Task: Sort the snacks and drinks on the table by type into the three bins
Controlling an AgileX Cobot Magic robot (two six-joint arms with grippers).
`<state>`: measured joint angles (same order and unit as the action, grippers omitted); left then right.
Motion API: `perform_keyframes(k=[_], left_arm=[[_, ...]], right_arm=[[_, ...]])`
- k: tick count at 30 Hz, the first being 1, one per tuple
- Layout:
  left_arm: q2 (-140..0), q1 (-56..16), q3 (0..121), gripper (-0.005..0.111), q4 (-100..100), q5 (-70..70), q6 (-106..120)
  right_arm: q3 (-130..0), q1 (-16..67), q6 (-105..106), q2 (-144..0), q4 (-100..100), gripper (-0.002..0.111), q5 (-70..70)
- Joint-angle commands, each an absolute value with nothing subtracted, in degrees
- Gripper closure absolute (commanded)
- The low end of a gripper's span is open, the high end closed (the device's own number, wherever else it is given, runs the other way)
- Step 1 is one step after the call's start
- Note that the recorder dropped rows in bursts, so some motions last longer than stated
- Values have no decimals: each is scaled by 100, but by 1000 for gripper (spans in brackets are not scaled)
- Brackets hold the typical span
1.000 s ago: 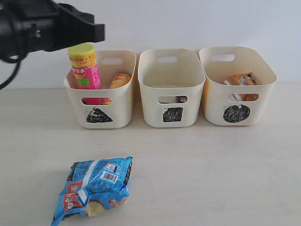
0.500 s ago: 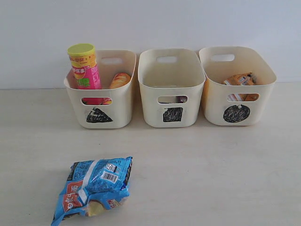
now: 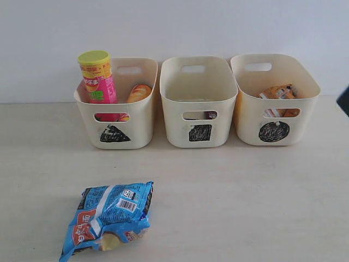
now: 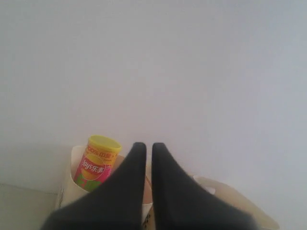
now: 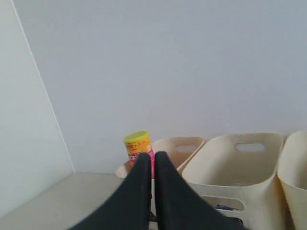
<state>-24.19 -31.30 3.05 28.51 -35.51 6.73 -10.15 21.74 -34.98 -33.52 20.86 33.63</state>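
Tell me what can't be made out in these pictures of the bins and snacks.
- Exterior view: the cream plastic bin marked with a black square hides its contents behind its front wall; only a dark purple sliver shows through the handle cut-out.
- Exterior view: the yellow-orange item in the triangle-marked cream bin is mostly hidden by that bin's wall.
- Exterior view: a dark shape is cut off by the right edge; unidentifiable.
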Motion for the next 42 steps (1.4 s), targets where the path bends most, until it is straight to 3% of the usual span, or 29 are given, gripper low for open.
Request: perform_keyframes(k=[1, 8, 18, 24, 29, 32, 34, 37, 42], left_arm=[[-2340, -3119, 0, 103, 2753, -3864, 548], [-2340, -3119, 0, 103, 2894, -3655, 882], [-2469, -3119, 0, 103, 4762, -4032, 2561], [-2446, -3119, 0, 103, 6074, -5031, 3121], [-2248, -3119, 0, 103, 5135, -4010, 2896], [-2135, -3119, 0, 103, 4707, -3267, 2606], [-2120, -3119, 0, 103, 4707, -2920, 2618], [-2120, -3119, 0, 103, 4707, -2506, 2618], [-2120, -3119, 0, 103, 4707, -2172, 2782]], right_arm=[[-1901, 2184, -4100, -4848, 3256, 108, 3878], [-3668, 2379, -5312, -7180, 5681, 108, 3292], [-5282, 4188, -5549, -9022, 7156, 108, -671], [-6084, 5213, -3261, -9416, 5442, 108, -2722], [-7044, 5311, 397, -9672, 1766, 107, -3379], [-7357, 5311, 1841, -9801, 166, 90, -3603], [-7472, 5311, 2363, -9879, -553, 65, -3772], [-7573, 5358, 2560, -10062, -876, 38, -3947], [-7613, 5646, 2778, -10553, -802, 36, -4054]])
